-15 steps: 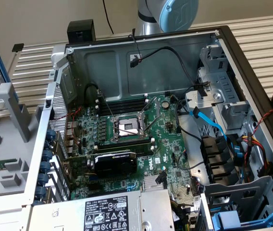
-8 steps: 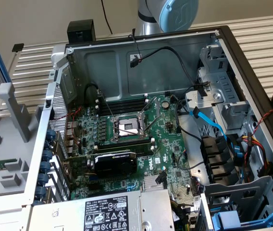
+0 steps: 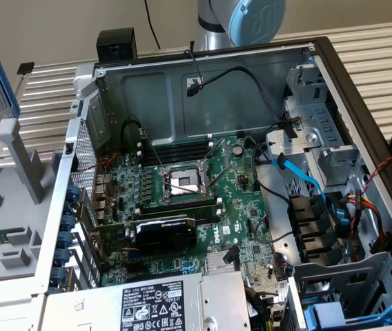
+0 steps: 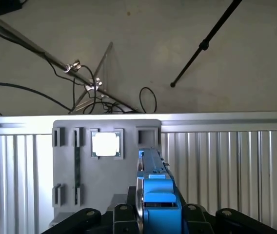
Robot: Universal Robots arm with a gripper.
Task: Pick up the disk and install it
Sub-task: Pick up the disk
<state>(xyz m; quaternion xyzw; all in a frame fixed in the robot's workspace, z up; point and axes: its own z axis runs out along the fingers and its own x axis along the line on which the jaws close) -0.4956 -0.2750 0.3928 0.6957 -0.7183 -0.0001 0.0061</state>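
Disk [image 4: 153, 191], blue-framed, edge-on; clamped in gripper [image 4: 157, 211] jaws; ten o'clock from computer case [image 3: 161, 96], exterior view; near grey tray [image 4: 68, 165].

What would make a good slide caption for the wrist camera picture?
Gripper holding the blue-framed disk edge-on, with a grey parts tray and its processor chip beyond.

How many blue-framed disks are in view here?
1: the disk, edge-on in the gripper. The blue carrier in the case's drive bay may hide another.
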